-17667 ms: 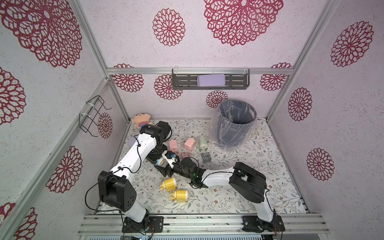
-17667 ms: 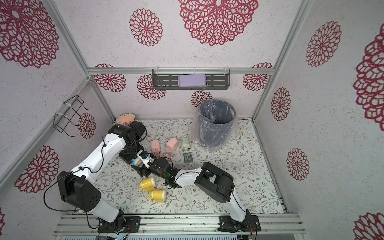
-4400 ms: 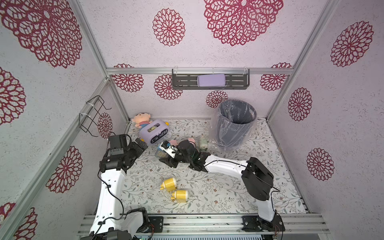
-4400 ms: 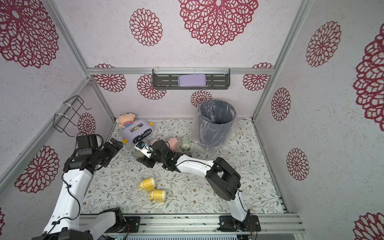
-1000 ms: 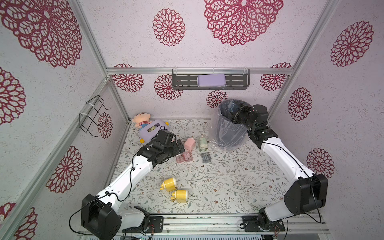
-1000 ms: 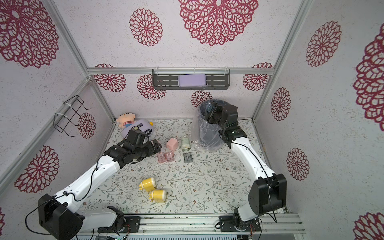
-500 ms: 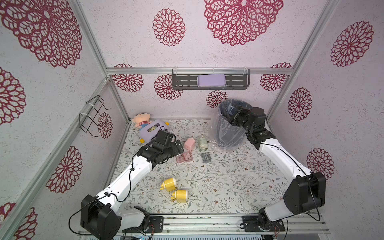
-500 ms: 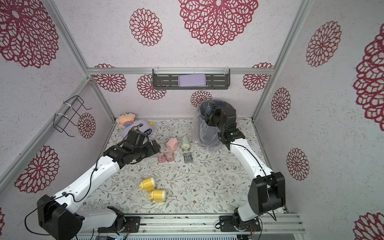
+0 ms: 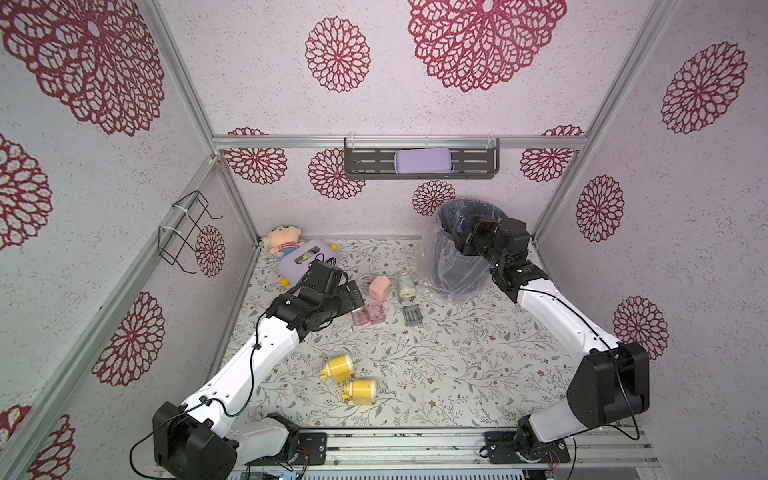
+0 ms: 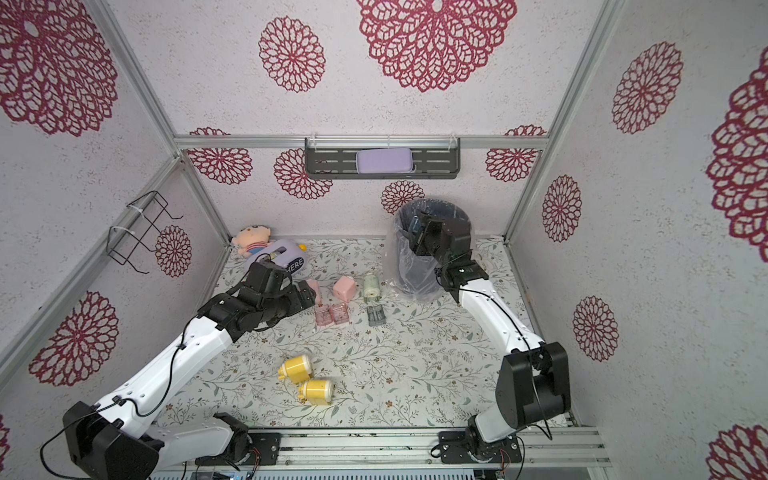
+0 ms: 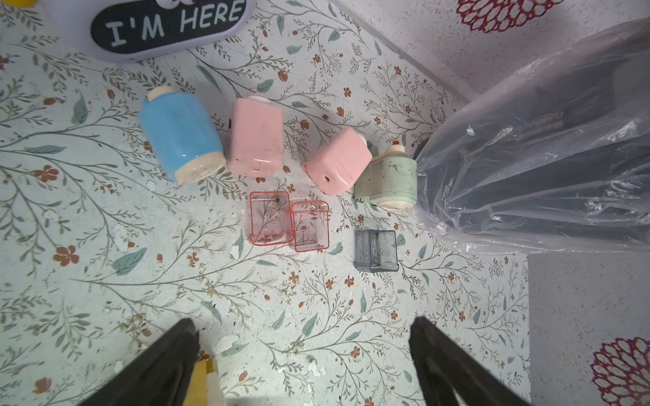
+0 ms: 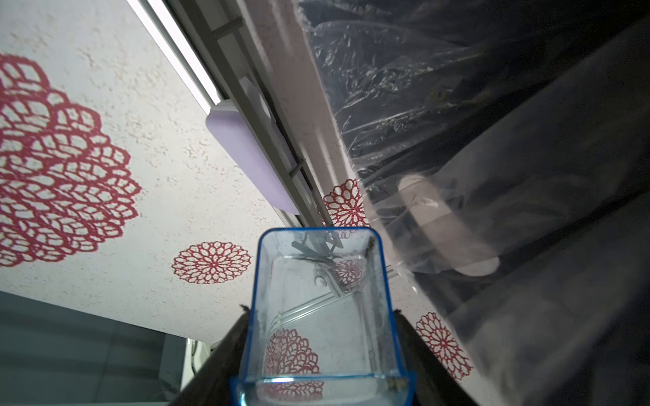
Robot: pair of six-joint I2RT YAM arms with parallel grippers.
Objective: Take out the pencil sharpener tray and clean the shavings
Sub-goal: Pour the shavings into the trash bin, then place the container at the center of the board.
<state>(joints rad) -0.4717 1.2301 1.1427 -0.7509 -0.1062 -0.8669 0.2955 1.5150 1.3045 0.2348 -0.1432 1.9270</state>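
While my right arm reaches toward 1 o'clock on the flowered tabletop [image 9: 457,353], my right end effector [image 12: 320,327] is clamped on the clear blue tray [image 12: 309,281], with one finger pressed on each long side. In both top views it hangs at the mouth of the dark bin [image 9: 449,270], which is lined with a loose clear bag. The tray's open side faces my wrist camera. It looks nearly bare, with only a few dark specks [image 12: 371,242] in one corner.

My left end effector [image 11: 304,323] has its fingers spread wide apart and grips nothing. It hovers above the tabletop at about 10 o'clock from the centre.

Ahead of it lies a row of sharpener bodies on their sides: a blue sharpener [image 11: 181,135] touching a pink sharpener [image 11: 255,137], then a second pink sharpener [image 11: 337,160], then a pale green sharpener [image 11: 387,179] against the bag's edge. Just beside this row sit two clear pink trays [image 11: 271,218] touching each other, and a grey tray [image 11: 375,250] a little apart.

Two yellow sharpeners [image 9: 338,368] lie close together at about 7 o'clock. A purple case lettered "I'M HERE" [image 11: 169,21] and a plush doll [image 9: 282,241] rest in the corner at 11 o'clock.
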